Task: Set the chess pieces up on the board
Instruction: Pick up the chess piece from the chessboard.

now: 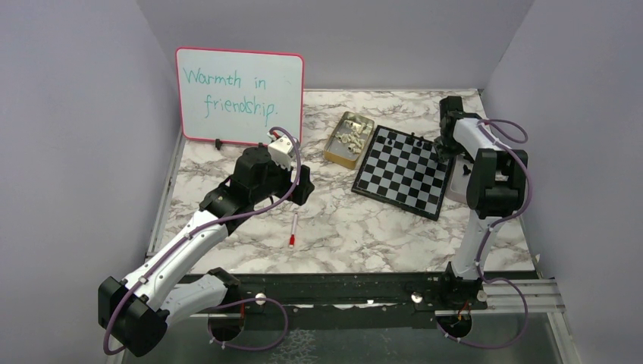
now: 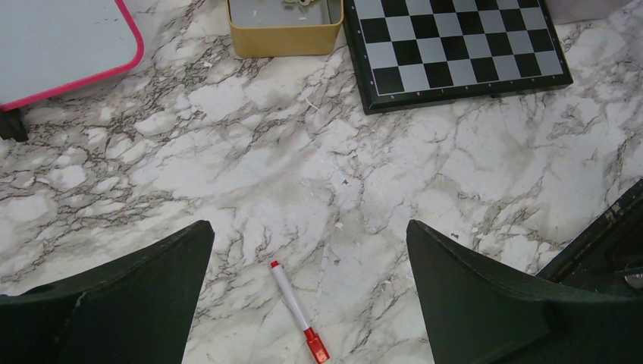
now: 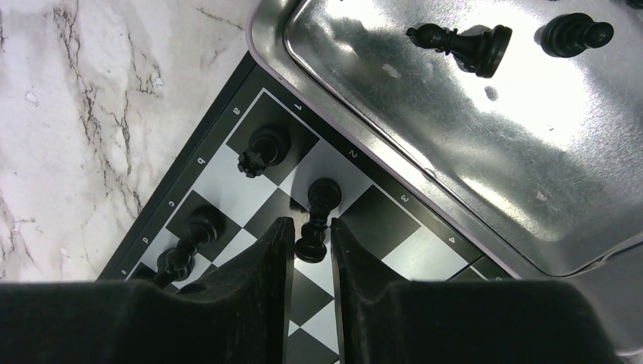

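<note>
closely, black piece (image 3: 315,220) stands between right fingers (image 3: 269,262).

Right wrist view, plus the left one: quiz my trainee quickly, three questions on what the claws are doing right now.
1. True or false: the left claw is shut.
2. What does the right claw pinch? A) a cream piece B) a black pawn standing on the board C) nothing
3. Fill in: two black pieces lie in the metal ____ beside the board.

Key
1. False: it gapes wide, empty, above the pen.
2. B.
3. tray.
</note>
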Motion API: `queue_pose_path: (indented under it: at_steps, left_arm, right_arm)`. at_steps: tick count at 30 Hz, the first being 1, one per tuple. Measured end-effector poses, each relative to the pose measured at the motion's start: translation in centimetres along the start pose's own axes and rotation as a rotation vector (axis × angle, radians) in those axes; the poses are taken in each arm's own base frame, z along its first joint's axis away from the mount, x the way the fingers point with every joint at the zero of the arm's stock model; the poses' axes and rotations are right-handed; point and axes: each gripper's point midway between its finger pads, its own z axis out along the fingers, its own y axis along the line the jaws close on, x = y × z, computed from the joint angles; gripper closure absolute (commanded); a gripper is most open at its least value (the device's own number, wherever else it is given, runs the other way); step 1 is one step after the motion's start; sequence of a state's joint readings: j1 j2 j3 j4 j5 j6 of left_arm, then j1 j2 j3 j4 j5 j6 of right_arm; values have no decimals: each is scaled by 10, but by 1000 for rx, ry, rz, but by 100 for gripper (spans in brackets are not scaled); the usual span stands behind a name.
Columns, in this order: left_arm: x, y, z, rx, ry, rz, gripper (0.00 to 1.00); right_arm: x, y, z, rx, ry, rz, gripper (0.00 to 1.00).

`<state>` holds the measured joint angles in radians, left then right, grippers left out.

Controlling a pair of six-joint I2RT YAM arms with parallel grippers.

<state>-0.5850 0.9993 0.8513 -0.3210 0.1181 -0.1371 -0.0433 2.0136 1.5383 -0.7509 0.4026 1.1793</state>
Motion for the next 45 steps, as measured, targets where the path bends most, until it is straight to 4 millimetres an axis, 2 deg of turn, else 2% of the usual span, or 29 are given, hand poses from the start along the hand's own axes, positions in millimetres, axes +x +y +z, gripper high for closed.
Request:
queue_pose_path:
  at_steps: [5,10,16,26,31,38,41,45]
  left_arm:
    - [0,0,0,0,0,0,2]
    - [0,0,0,0,0,0,2]
    - [0,0,0,0,0,0,2]
    - [0,0,0,0,0,0,2]
    - [0,0,0,0,0,0,2]
    - [0,0,0,0,0,0,2]
    - [0,0,0,0,0,0,2]
    - [0,0,0,0,0,0,2]
  right_arm:
    - [2,-1,3,9,4,7,72]
    - [3,-1,4,11,5,15,80]
    - [6,-1,6,14,15,17,81]
    - [8,0,6,9,28,13,98]
    - [11,1,4,-9,35,-11,99]
    - [22,-3,-4,-61,47,-101,99]
    - [26,-3,-12,-127,49,-161,99]
    - [25,5,-27,-247,34,-246,99]
